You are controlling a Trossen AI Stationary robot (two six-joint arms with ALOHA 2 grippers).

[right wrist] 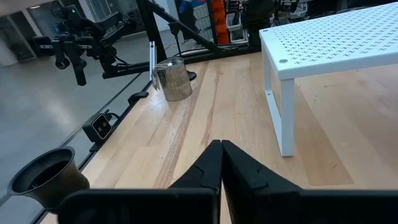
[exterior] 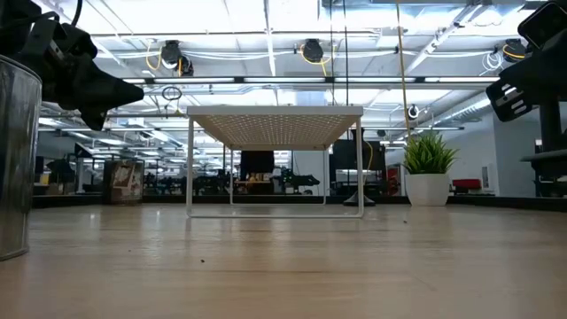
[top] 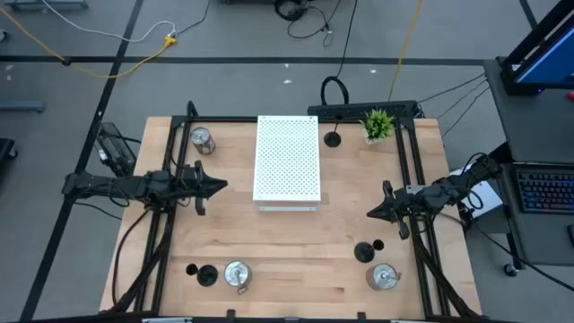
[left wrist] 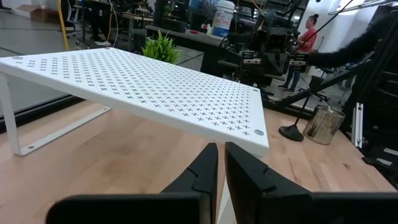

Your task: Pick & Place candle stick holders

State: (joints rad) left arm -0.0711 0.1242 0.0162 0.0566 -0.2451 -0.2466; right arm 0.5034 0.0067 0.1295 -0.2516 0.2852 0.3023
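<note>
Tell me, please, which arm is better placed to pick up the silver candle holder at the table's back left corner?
Left: the left gripper hovers, shut, just in front of that silver candle holder, while the right gripper sits to the right of the white perforated shelf.

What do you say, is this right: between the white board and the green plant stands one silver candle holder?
Not quite. The high view shows that the one holder between the white board and the green plant is a black candle holder, not a silver one. The rest is right.
</note>
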